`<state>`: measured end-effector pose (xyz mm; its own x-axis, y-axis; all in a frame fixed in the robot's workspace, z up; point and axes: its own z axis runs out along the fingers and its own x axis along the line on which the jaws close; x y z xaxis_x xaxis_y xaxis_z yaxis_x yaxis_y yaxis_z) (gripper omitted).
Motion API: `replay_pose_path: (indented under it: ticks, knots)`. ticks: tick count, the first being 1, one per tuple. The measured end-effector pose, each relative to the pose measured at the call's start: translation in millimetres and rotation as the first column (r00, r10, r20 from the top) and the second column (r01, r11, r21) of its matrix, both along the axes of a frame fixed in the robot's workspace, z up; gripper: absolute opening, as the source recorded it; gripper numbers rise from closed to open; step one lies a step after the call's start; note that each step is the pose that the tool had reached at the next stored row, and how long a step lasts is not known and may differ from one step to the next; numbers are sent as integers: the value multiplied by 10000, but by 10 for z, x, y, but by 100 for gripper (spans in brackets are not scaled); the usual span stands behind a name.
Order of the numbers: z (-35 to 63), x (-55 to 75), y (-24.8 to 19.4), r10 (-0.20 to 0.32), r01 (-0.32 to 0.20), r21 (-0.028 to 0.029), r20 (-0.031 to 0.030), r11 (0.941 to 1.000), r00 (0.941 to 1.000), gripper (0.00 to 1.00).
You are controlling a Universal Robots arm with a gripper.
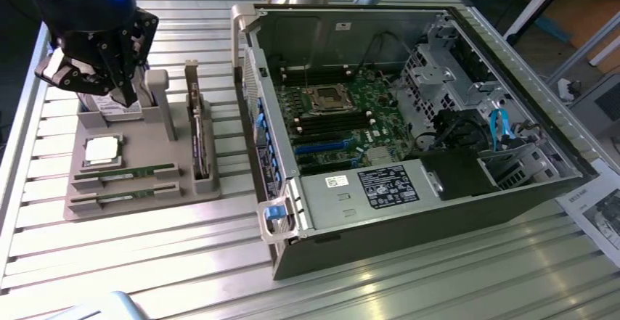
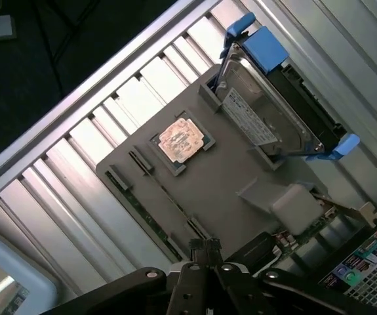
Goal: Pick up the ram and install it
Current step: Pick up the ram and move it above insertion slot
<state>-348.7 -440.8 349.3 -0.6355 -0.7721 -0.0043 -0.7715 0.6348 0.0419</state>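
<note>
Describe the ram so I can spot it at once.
On the exterior view's left of the open computer case sits a grey holder. At its end farthest from the hard drive, two ram sticks lie in parallel slots. They are long, thin and green, unlike the square silver processor and the dark card standing on edge.
</note>
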Motion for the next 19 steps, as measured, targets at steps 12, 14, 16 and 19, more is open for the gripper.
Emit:
replay_pose_path:
  ticks: [12,14,16,19]
  knots:
    - [-9,0,0,2379,-2379,-1,-1,9713,9713,10]
    - [-10,0,0,2821,-2821,0,-1,9594,9594,10]
    - [-11,0,0,3081,-3081,-1,-1,9514,9514,10]
    - [-13,0,0,3560,-3560,-1,0,9345,9345,10]
